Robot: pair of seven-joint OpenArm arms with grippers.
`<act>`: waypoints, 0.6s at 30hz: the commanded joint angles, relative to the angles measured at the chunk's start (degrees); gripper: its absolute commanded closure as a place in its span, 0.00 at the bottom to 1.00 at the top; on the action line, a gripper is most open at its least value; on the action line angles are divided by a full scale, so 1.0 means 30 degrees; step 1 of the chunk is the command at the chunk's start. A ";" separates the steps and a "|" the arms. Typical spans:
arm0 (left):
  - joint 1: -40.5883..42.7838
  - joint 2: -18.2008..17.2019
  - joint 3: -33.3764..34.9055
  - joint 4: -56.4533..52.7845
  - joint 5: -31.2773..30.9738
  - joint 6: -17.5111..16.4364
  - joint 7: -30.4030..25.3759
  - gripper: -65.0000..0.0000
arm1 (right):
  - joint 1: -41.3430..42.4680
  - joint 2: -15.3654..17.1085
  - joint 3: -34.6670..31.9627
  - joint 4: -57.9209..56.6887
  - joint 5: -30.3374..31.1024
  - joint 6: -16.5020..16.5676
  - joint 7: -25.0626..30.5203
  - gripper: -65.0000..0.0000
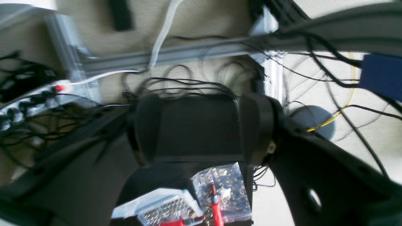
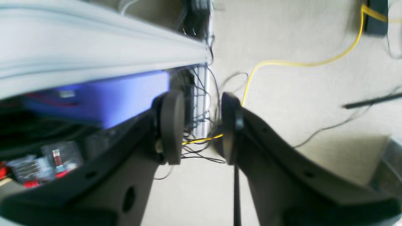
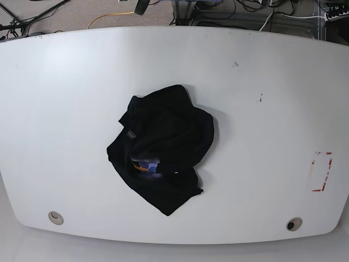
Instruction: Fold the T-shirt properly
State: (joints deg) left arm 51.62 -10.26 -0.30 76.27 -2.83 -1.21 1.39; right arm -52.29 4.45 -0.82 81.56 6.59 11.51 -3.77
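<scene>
The T-shirt (image 3: 163, 147) lies crumpled in a black heap at the middle of the white table (image 3: 262, 109), with a small blue-orange printed patch (image 3: 146, 165) showing near its front. Neither arm appears in the base view. In the left wrist view my left gripper (image 1: 201, 128) stands open with its jaws wide apart, away from the shirt, and a dark box shape shows behind the gap. My right gripper (image 2: 201, 127) is open too, with a narrower gap and only floor and cables behind it. Neither holds any cloth.
Tangled black cables (image 1: 188, 84), a metal frame rail (image 1: 176, 53) and bags of small parts (image 1: 220, 188) show under the left gripper. A yellow cable (image 2: 298, 64) runs over beige carpet. Red corner marks (image 3: 322, 171) sit at the table's right side.
</scene>
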 commanded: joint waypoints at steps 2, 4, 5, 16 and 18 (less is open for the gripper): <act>0.1388 0.0007 -0.0151 0.1873 -0.0009 -0.0108 -0.0214 0.43 | -0.1192 0.0027 -0.0005 0.1869 -0.0013 0.0105 0.0099 0.71; 0.2121 0.0007 -0.0473 0.2782 -0.0009 -0.0108 -0.0214 0.43 | -0.1778 0.0056 -0.0005 0.2748 -0.0043 0.0105 0.0099 0.71; 0.2443 0.0007 -0.0649 0.3134 -0.0009 -0.0138 -0.0214 0.43 | -0.2012 0.0114 -0.0005 0.3070 -0.0043 0.0105 0.0099 0.71; 0.5901 0.0095 -0.1792 0.8203 -0.0009 -0.0138 -0.0214 0.43 | -0.4913 0.0349 0.1694 0.7847 0.0074 0.0105 0.0070 0.71; 0.6429 0.0124 -0.1968 0.8994 -0.0009 -0.0138 -0.0214 0.43 | -0.5412 0.0407 0.2017 0.8696 0.0074 0.0105 0.0070 0.71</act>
State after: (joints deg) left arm 68.99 -9.82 -5.52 100.64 -2.85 -2.09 1.76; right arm -66.74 5.48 4.71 104.79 6.35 11.46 -4.75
